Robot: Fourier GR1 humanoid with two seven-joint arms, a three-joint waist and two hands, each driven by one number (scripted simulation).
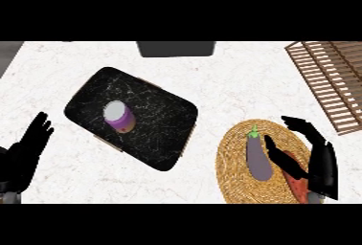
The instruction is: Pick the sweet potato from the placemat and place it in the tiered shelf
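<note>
A round woven placemat lies at the lower right of the head view. On it lies a purple eggplant with a green stem. Only a reddish sliver of the sweet potato shows, at the mat's lower right edge, largely hidden under my right wrist. My right hand hovers over the mat's right side, open, with its thumb stretched toward the eggplant and nothing held. The wooden slatted tiered shelf stands at the upper right. My left hand rests open at the left edge, fingers up.
A black marble board lies tilted at the centre left with a purple cup standing on it. A dark box sits at the counter's far edge. White counter shows between the board, the mat and the shelf.
</note>
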